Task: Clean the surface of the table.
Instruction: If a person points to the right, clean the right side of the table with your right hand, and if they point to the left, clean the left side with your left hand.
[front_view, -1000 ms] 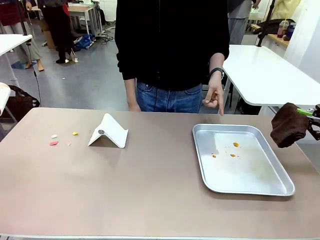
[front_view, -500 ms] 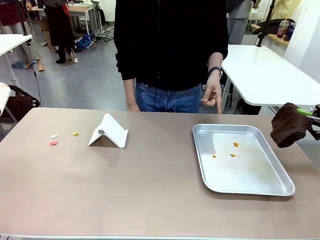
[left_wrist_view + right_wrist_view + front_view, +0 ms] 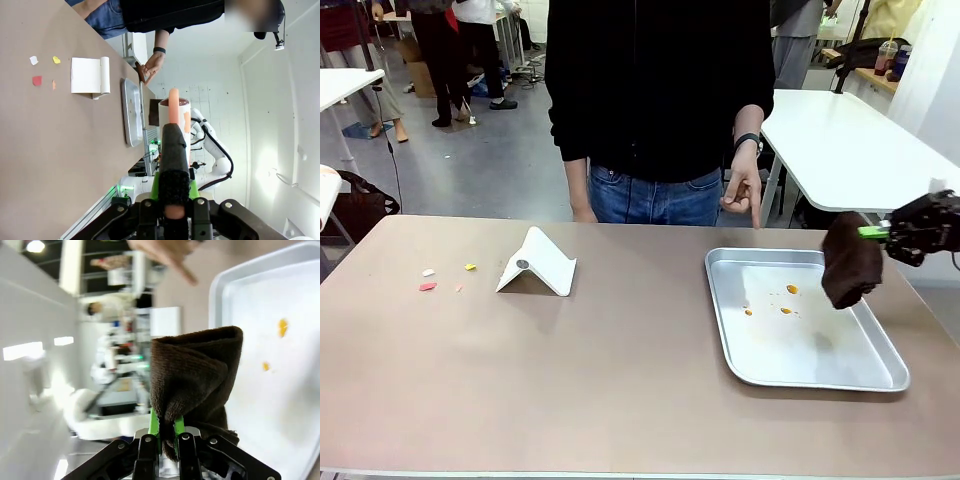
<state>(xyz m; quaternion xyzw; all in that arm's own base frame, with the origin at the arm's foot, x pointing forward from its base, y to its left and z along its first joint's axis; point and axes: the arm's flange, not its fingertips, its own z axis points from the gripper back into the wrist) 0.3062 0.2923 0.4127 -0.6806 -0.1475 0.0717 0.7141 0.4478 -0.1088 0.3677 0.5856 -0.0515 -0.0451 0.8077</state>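
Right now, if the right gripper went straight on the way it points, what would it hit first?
The right gripper, leading with its dark brown cloth, points across above the shiny rectangular metal tray; that way looks free. Farther on sits the white folded stand, depth unclear.

A shiny metal tray (image 3: 820, 352) lay at the right, with a few small orange spots (image 3: 792, 289) in its far half. Well to its left stood a white folded stand (image 3: 542, 265), and further left some little scraps (image 3: 427, 286), red, white and yellow
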